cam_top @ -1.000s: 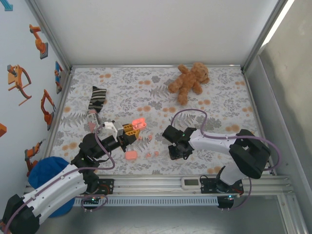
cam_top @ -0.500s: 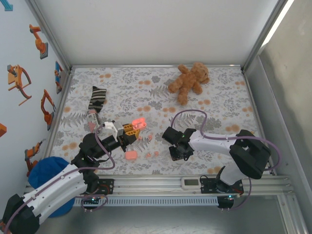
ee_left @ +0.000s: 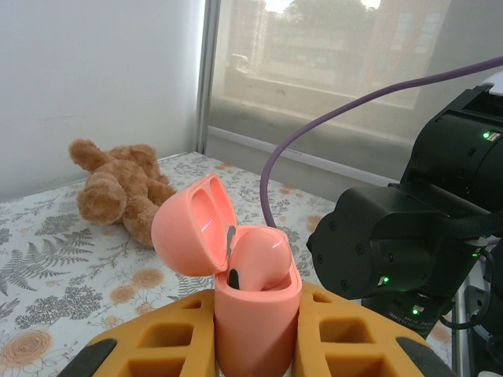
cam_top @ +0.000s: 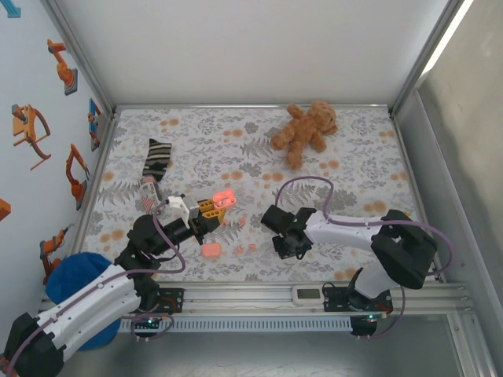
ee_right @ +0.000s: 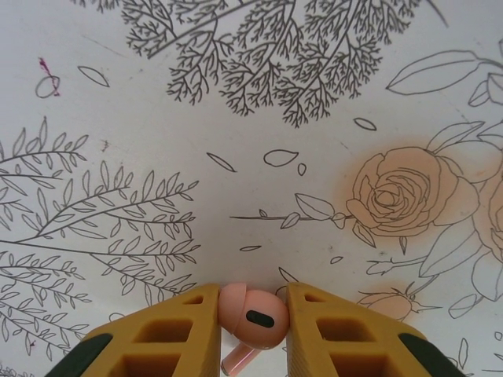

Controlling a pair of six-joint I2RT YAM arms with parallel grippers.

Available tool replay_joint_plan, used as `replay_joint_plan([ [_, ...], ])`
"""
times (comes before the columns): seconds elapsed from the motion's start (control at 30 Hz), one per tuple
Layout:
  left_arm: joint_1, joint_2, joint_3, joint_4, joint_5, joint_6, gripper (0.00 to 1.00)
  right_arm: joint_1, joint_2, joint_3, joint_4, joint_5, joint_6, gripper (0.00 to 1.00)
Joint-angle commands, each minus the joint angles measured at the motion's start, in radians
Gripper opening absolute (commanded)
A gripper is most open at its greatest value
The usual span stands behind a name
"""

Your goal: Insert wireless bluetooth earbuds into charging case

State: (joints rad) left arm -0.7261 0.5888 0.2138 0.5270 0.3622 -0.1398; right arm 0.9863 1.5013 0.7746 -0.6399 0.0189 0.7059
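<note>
Gripping a salmon-pink plastic charging case point(ee_left: 255, 330) low on its body, the left claw point(ee_left: 256, 302) is clamped tight on it, well in front of the brown plush teddy bear point(ee_left: 118, 188). The case's lid stands flipped open, with one earbud seated inside. The right claw point(ee_right: 251, 318) is pinched shut on a tiny salmon-pink plastic earbud point(ee_right: 255, 310) over the flower-printed table point(ee_right: 236, 118), nearer the arm bases than the bear. A second pink case point(cam_top: 211, 250) and loose earbuds point(cam_top: 245, 249) lie farther still from the bear.
</note>
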Motion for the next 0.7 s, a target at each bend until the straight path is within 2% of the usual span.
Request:
replay_joint_plan([
  [0.0,-0.005,-0.004,0.018,0.030,0.004,0.014,0.00,0.008,-0.044,0.008,-0.008,0.037,-0.026,0.24],
  [0.37,-0.005,0.023,0.016,0.057,0.008,-0.016,0.00,0.008,-0.161,0.132,-0.060,0.162,-0.210,0.24],
  [0.67,-0.006,0.079,0.036,0.119,0.014,-0.058,0.00,0.006,-0.288,0.259,0.005,0.268,-0.438,0.24],
])
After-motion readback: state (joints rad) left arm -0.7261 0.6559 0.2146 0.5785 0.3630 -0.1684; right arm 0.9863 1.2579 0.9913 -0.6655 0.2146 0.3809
